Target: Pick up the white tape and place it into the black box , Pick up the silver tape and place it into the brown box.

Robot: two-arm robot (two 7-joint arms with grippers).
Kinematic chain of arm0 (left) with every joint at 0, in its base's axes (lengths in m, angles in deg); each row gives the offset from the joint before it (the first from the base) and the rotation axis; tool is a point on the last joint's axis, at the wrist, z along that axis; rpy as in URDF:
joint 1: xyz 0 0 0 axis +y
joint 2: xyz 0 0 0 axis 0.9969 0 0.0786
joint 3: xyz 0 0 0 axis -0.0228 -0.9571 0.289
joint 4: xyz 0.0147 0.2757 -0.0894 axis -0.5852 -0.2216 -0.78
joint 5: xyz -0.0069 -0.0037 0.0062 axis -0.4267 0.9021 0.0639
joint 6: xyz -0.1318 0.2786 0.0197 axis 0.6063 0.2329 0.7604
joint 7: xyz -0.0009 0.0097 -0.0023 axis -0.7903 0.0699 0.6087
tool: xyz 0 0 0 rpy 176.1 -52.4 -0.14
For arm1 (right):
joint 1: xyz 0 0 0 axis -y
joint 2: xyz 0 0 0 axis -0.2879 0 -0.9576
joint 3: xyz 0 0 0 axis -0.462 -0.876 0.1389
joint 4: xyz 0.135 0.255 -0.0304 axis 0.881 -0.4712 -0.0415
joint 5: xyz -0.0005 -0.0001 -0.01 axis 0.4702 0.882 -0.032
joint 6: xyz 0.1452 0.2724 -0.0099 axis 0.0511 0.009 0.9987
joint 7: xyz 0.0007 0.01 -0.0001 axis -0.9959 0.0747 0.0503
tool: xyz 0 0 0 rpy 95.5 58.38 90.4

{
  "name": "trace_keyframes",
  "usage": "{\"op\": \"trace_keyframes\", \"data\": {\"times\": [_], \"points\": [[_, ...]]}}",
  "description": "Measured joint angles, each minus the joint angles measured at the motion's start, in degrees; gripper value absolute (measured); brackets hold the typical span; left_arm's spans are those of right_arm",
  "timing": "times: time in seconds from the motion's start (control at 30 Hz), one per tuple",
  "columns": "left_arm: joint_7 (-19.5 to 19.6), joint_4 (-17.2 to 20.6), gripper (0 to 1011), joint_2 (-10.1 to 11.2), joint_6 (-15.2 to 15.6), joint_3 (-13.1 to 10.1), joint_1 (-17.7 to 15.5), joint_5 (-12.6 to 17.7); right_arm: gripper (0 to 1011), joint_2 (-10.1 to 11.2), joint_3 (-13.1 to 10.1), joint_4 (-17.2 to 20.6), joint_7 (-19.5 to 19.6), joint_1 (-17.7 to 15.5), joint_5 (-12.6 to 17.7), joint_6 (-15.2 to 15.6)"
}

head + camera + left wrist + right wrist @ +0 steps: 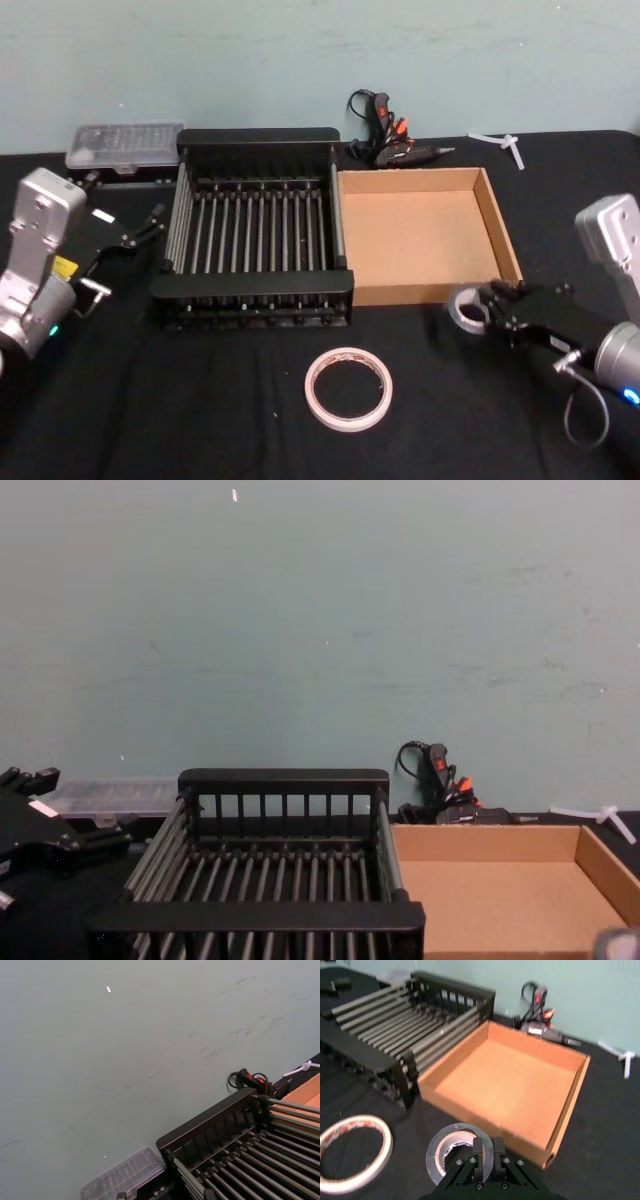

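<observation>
White tape (348,388), lower centre of the head view, lies flat: a light, thin, flexible ring, probably best pinched across its wall. Right gripper (488,1154), lower right, is closed across the wall of the silver tape (451,1152), a stiffer, heavier roll, just before the brown box (422,234). Black box (256,232) sits centre; left gripper (150,226) idles open at left.
</observation>
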Motion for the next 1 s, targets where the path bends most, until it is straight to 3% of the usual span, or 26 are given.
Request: {"op": "trace_keyframes", "data": {"times": [0.27, 0.53, 0.9, 1.0], "points": [[0.0, 0.0, 1001, 0.0, 0.0, 0.0, 0.0, 0.0, 133, -1.4, -0.1, -0.6, -0.5, 3.4, -0.2, -1.5], [0.0, 0.0, 1001, 0.0, 0.0, 0.0, 0.0, 0.0, 133, -4.3, 1.3, -4.1, 0.1, 9.7, -2.1, -2.9], [0.0, 0.0, 1001, 0.0, 0.0, 0.0, 0.0, 0.0, 133, -9.4, 3.8, -12.1, 2.0, 18.4, -6.2, -3.6], [0.0, 0.0, 1001, 0.0, 0.0, 0.0, 0.0, 0.0, 133, -11.4, 4.7, -15.7, 2.9, 21.4, -7.9, -3.7]]}}
